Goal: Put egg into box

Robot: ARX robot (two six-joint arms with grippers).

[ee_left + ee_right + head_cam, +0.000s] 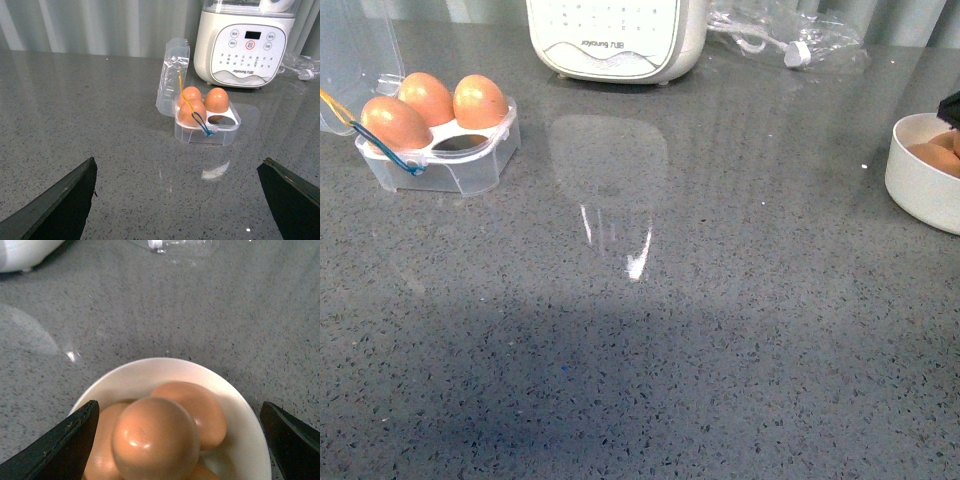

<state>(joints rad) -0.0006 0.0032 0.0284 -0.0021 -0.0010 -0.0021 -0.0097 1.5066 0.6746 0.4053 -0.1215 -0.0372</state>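
1. The desk [720, 330] is grey speckled stone, flat and glossy. A broad bare stretch lies between the box and the bowl.
2. A white appliance [620, 35] of smooth plastic with rounded corners stands at the far side.
3. The box [445, 170] is clear plastic with rounded corners and sits far left, its lid [350, 50] swung up. Three brown eggs fill its cups, and the near-right cup [460, 143] is empty.
4. The round white bowl [920, 185] sits at the right, cut by the front view's edge, well apart from the box.
5. The right fingers [75, 435] hang spread wide above the bowl, holding nothing. The left fingers [70, 200] are likewise wide apart and empty over bare desk, facing the box.
6. The egg [155, 437], smooth and orange-brown, lies topmost in the bowl on other eggs. It looks nearly round in the right wrist view, so its long axis seems to point toward that camera.
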